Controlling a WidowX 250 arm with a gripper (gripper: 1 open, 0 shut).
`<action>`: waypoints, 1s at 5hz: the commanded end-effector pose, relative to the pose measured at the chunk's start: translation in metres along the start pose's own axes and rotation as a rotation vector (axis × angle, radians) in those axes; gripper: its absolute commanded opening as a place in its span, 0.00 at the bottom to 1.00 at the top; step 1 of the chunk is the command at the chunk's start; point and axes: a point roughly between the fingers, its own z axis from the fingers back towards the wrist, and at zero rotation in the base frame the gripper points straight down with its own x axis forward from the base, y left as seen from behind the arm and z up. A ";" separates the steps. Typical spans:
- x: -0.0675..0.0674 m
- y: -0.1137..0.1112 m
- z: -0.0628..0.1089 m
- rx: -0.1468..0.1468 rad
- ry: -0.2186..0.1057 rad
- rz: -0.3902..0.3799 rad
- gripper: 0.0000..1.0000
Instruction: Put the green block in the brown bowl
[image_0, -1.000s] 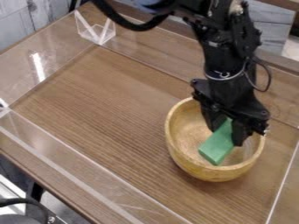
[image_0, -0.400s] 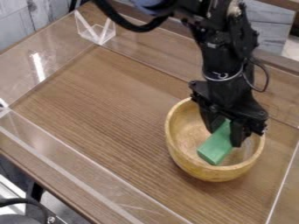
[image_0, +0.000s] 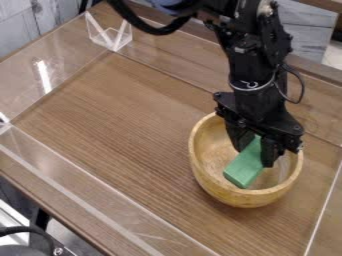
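Observation:
The brown bowl (image_0: 214, 172) of light tan wood stands on the table at the lower right. Inside it the green block (image_0: 249, 165) leans tilted, its lower end near the bowl's bottom. My black gripper (image_0: 262, 150) points almost straight down into the bowl and is shut on the block's upper end. The top of the block is hidden between the fingers. The arm rises from the bowl toward the top of the view.
The wooden table (image_0: 120, 110) is fenced by low clear acrylic walls (image_0: 80, 205) along its left and front edges. A small clear stand (image_0: 110, 36) sits at the far left corner. Black cables hang along the arm above the bowl.

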 end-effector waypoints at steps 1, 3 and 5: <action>0.016 0.000 0.013 -0.005 -0.057 0.000 0.00; 0.018 0.001 0.015 -0.011 -0.053 0.015 0.00; 0.019 0.002 0.015 -0.016 -0.049 0.027 0.00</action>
